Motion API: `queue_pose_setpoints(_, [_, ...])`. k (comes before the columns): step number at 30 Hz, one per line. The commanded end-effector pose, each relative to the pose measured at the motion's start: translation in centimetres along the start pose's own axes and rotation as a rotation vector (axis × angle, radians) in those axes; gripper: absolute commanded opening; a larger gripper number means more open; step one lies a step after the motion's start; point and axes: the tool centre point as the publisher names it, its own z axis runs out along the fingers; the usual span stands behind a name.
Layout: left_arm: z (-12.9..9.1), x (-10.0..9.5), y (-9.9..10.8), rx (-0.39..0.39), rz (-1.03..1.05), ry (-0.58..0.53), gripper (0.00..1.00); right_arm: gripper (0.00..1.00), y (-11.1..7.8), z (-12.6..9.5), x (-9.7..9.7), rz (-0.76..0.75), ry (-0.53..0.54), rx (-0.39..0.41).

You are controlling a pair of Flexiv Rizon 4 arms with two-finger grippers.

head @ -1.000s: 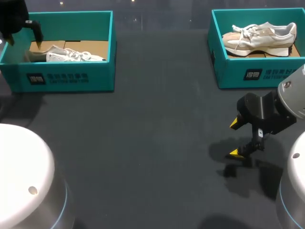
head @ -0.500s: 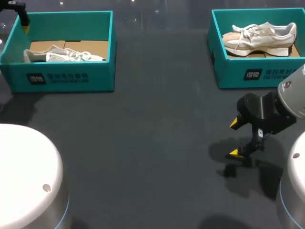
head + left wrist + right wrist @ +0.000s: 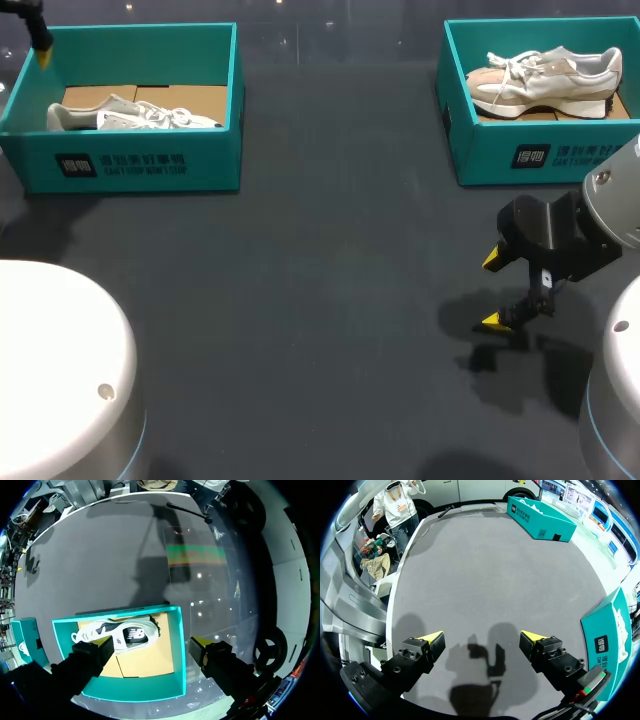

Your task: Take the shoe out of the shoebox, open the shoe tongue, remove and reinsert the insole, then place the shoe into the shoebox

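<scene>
Left pincer (image 3: 152, 642) is hanging spread wide and empty above the left shoebox (image 3: 178, 650), where the white shoe (image 3: 125, 632) is lying. The right pincer (image 3: 481, 637) is hovering just as wide over the counter (image 3: 485, 565), holding nothing. I am judging the shoe light with a soft, yielding upper, so the firmer heel collar is looking like the best hold.

Under left gripper (image 3: 150, 647): shoebox (image 3: 178, 645) walls are fencing the shoe (image 3: 125, 635).
Ahead of right gripper (image 3: 482, 641): table (image 3: 485, 565) is lying open, second shoebox (image 3: 607, 635) flanking.
</scene>
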Motion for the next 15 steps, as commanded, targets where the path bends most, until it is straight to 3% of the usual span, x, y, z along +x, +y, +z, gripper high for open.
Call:
queue_pose_setpoints(1, [-0.4,0.4,0.2,0.009,0.003,-0.004,1.00,1.00,0.0,0.1,0.1,0.000,-0.003,0.002])
queue_pose_setpoints(7, [-0.4,0.4,0.2,0.009,0.003,-0.004,1.00,1.00,0.0,0.1,0.1,0.000,-0.003,0.002])
queue_pose_setpoints(15, [-0.4,0.4,0.2,0.009,0.003,-0.004,1.00,1.00,0.6,-3.8,-5.0,0.285,-0.084,0.063])
